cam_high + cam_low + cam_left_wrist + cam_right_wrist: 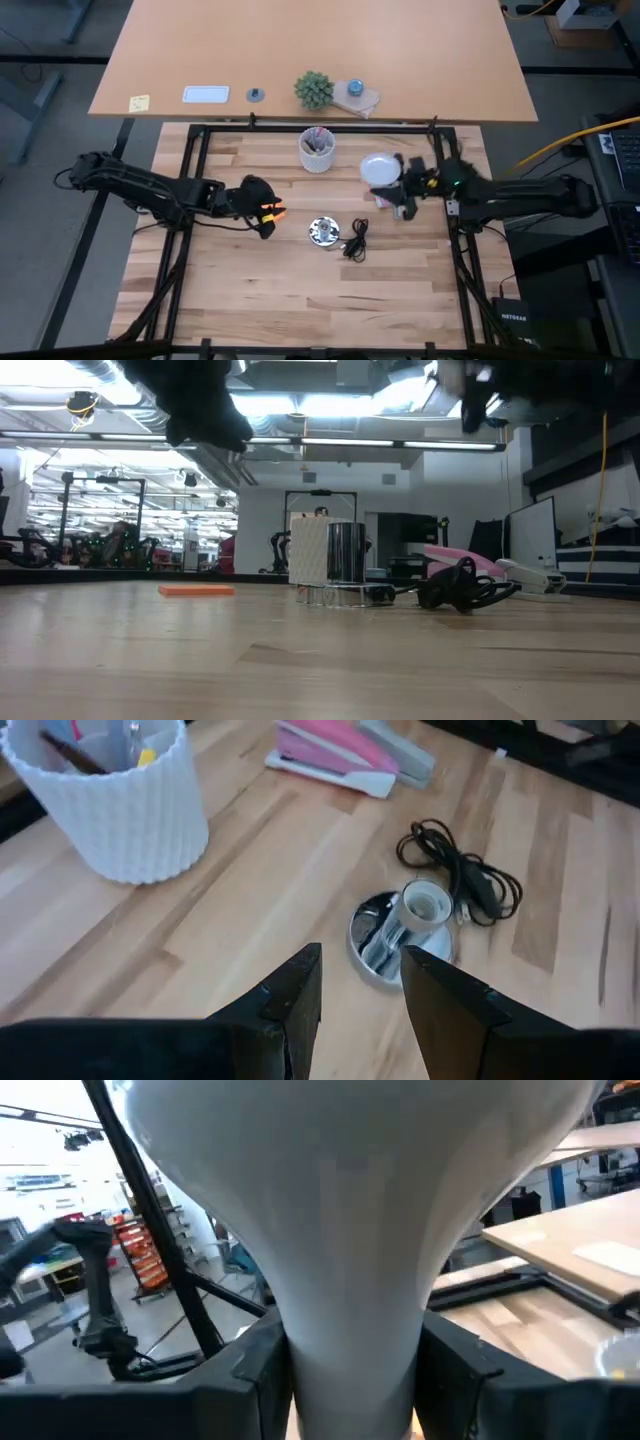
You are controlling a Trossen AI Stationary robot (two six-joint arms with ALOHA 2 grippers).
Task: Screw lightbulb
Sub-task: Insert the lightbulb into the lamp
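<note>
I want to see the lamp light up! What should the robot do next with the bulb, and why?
Probably carry the lightbulb over above the round silvery fitting. The right gripper already holds the bulb by its narrow neck, raised off the table, but off to one side of the fitting. The fitting's socket looks empty. The left gripper waits open beside it.

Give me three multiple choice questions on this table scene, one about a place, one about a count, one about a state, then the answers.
1. Where is the small white funnel-shaped lightbulb?
A. in the right end effector
B. on the table
C. in the cup

2. How many white knit-patterned cups of pens stand on the table?
A. one
B. two
C. three

3. The left end effector is:
A. holding the bulb
B. open and empty
C. holding the cord

Answers: 1 A, its fingers clamp the bulb's neck. 2 A, the high view shows one. 3 B, nothing sits between its fingers.
</note>
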